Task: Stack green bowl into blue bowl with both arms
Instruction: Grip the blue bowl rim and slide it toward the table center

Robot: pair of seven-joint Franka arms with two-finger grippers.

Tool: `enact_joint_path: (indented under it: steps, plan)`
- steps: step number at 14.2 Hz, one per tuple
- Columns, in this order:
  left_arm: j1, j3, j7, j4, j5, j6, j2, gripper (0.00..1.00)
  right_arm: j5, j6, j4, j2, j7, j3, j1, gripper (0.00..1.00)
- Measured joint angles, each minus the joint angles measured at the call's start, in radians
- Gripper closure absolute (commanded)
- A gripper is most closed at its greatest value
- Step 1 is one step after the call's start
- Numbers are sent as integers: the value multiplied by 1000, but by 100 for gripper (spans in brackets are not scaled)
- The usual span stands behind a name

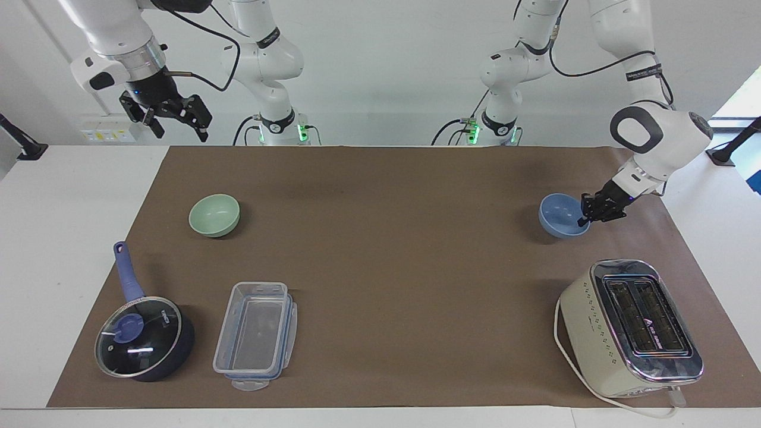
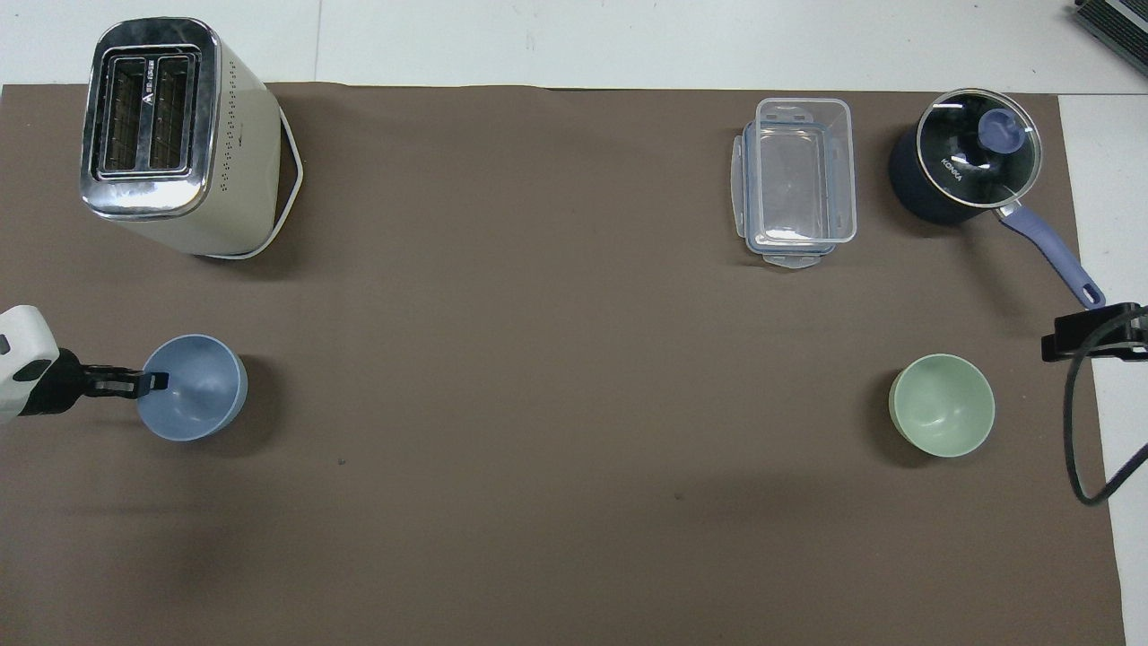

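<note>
The periwinkle blue bowl (image 1: 557, 215) (image 2: 199, 395) is at the left arm's end of the brown mat, nearer to the robots than the toaster. My left gripper (image 1: 584, 218) (image 2: 158, 381) is shut on the bowl's rim, on the side toward the table's end. I cannot tell whether the bowl clears the mat. The pale green bowl (image 1: 214, 214) (image 2: 942, 417) sits upright and alone at the right arm's end. My right gripper (image 1: 177, 122) hangs open, high over the right arm's end of the table, and waits.
A cream toaster (image 1: 630, 327) (image 2: 170, 135) with its cord stands farther from the robots than the blue bowl. A clear plastic box (image 1: 255, 336) (image 2: 796, 179) and a dark lidded saucepan (image 1: 142, 336) (image 2: 964, 166) lie farther out than the green bowl.
</note>
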Motion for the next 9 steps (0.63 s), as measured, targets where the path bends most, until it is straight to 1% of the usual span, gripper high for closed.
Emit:
enact_joint_path:
  steps: [3, 5, 7, 9]
  plan:
    - [-92, -2, -119, -32, 0, -10, -57, 100, 0, 0, -4, 0, 0, 0, -1, 0]
    - [-182, -4, -249, -44, 1, -8, -73, 100, 0, 0, -5, 0, 0, 0, -1, 0]
    - [-291, -7, -417, -47, 13, 25, -73, 100, 0, 0, -5, 0, 0, 0, -1, 0]
    - [-413, -9, -631, -47, 51, 78, -72, 100, 0, 0, -6, 0, 0, 0, -1, 0]
